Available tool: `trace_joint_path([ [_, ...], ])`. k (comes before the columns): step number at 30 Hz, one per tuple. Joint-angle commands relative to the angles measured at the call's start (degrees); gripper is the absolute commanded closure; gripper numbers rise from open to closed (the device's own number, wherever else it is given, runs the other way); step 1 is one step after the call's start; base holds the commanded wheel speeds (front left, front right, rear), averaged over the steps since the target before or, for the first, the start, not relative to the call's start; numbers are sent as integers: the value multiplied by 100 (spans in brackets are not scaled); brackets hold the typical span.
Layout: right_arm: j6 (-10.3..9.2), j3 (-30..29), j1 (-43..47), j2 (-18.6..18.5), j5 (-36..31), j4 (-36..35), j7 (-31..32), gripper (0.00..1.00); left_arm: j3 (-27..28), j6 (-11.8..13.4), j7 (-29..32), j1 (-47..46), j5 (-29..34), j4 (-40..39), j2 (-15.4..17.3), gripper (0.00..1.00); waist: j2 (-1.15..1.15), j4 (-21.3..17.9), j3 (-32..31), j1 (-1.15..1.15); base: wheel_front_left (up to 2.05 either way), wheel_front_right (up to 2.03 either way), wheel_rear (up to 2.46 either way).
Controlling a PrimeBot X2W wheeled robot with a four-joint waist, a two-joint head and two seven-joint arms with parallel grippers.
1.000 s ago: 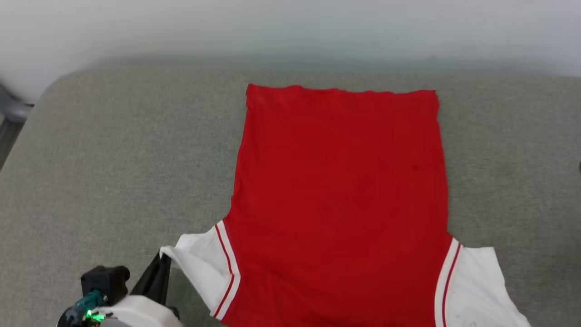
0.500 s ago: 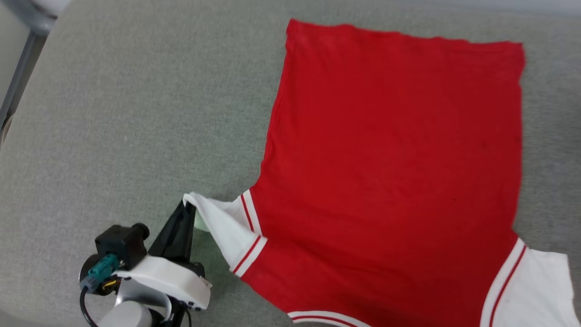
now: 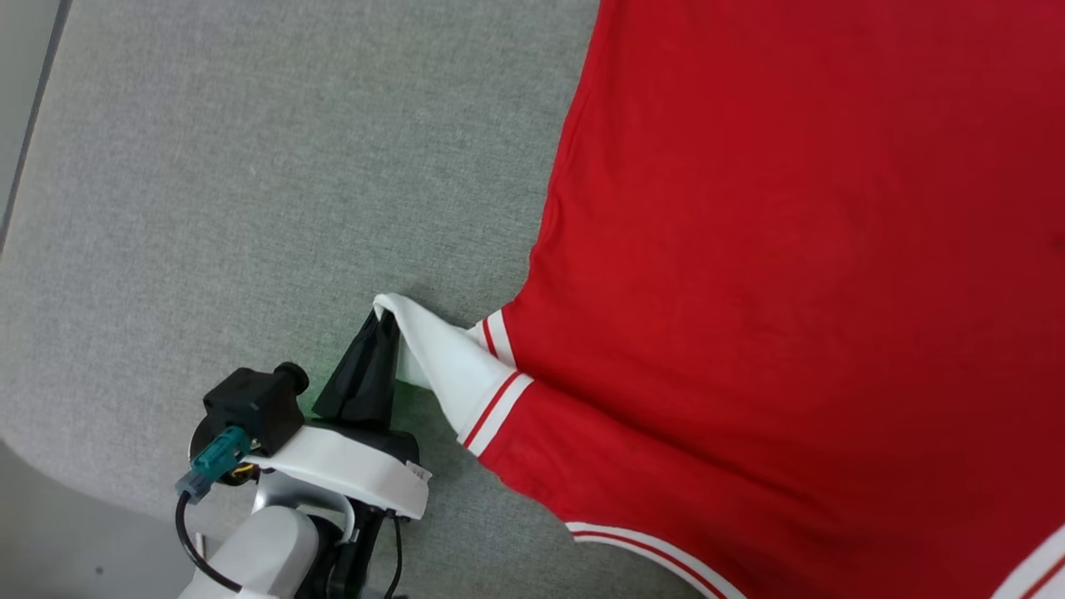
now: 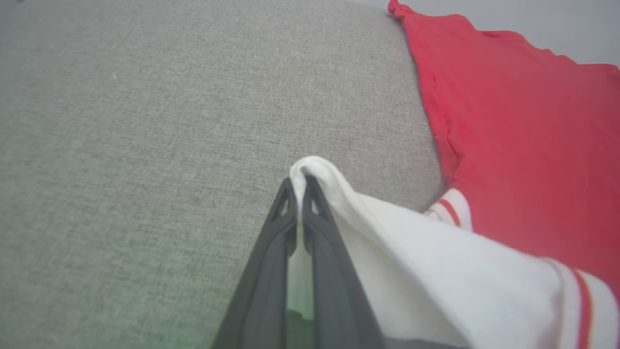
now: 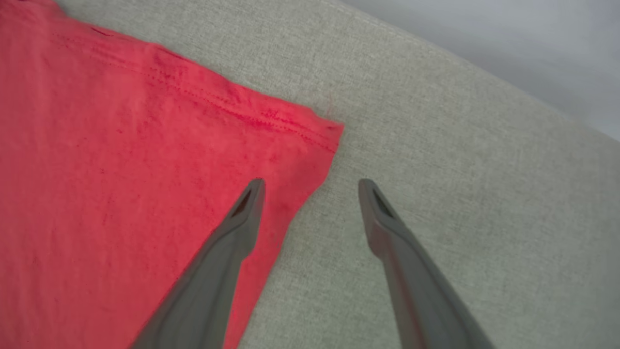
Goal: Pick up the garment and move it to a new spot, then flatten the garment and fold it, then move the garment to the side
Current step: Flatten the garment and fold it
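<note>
Left gripper (image 3: 384,320) is pinching the garment (image 3: 790,249) by the tip of its white sleeve (image 3: 441,366) on the robot's left side. Its two dark fingers are pressing together on the cloth, and the sleeve end is standing up in a small peak. The garment, a red jersey with red-and-white striped trim, is lying spread out, plain side up, on the grey fabric worktop (image 3: 250,208), to the right of that gripper. Right gripper (image 5: 310,182) is poised with fingers spread wide, holding nothing, at a hemmed red corner of the garment. One finger is showing over the cloth, the other over bare worktop.
</note>
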Motion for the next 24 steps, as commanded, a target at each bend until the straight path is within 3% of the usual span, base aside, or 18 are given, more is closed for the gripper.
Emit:
trace_joint_path([
  [1, -6, -16, -105, 69, -66, 109, 9, 0, 60, -56, -14, -96, 70, 34, -68, 100, 0, 194, 228, -1, 0, 0, 0],
  [11, -5, 186, 634, 358, -272, 1001, 57, 0, 362, -345, -13, -66, 381, 200, -383, 100, 0, 237, 402, -1, 0, 0, 0],
  [13, -5, 191, 681, 331, -293, 1024, -40, 100, 408, -387, -13, -59, 426, 230, -425, 100, 0, 209, 384, -1, 0, 0, 0],
  [24, -6, 521, 375, 63, 11, 621, -1210, 100, 635, -539, -14, 198, 586, 502, -471, 100, 0, -120, -291, -1, 0, 0, 0],
])
